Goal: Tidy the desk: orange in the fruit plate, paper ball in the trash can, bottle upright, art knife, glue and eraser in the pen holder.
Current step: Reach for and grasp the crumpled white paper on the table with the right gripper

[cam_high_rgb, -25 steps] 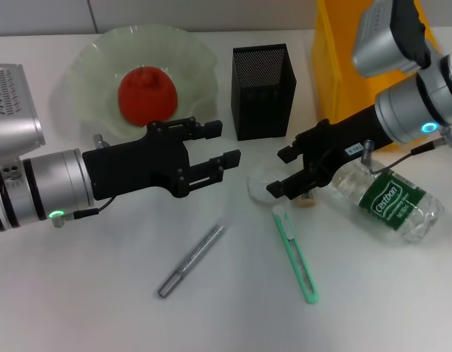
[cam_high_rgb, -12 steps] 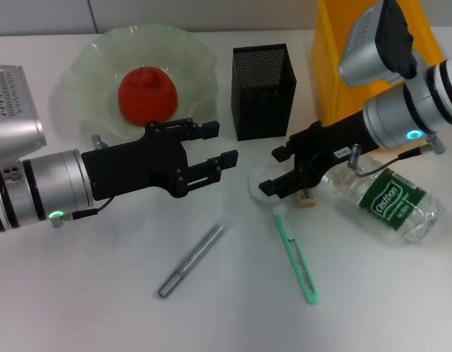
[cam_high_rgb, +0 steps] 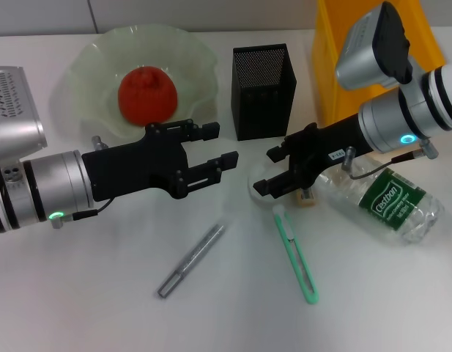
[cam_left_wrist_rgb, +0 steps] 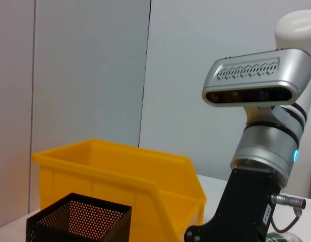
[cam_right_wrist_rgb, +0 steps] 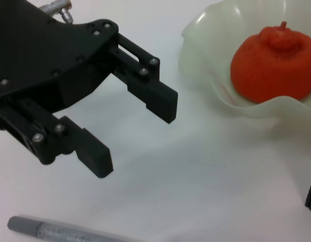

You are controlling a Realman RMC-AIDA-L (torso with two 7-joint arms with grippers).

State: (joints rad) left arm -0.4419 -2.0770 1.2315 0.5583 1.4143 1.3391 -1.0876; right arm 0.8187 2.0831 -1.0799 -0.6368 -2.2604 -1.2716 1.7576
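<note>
**Changed.** Over the last second the right gripper (cam_high_rgb: 267,170) has slid toward 9 o'clock, away from the bottle (cam_high_rgb: 390,203). Its jaws are spread and now stand to either side of the paper ball (cam_high_rgb: 258,181). Whether they touch the wad cannot be told. The left gripper (cam_high_rgb: 220,144) has not moved. It hangs released and empty over the middle of the bench (cam_high_rgb: 101,308).

**Meaning.** The paper ball looks like the item in hand. The likely next steps are to close on it and carry it toward 1 o'clock to the trash can (cam_high_rgb: 330,73).

**Done.**
- The orange (cam_high_rgb: 146,94) sits in the fruit plate (cam_high_rgb: 86,62) at 11 o'clock.

**Outstanding.**
- The paper ball lies on the bench at 6 o'clock from the pen holder (cam_high_rgb: 262,92).
- The bottle lies on its side at 3 o'clock, with its neck under the right arm.
- The eraser (cam_high_rgb: 307,199) lies just beside the bottle's neck end.
- The art knife (cam_high_rgb: 296,251) lies flat at 5 o'clock.
- The glue (cam_high_rgb: 190,260) lies flat at 6 o'clock.

**Writing.**
- The bottle's green label reads "Cestbon".
- The smaller print beneath it is illegible.
- A white tag on the right arm is too small to read.
</note>
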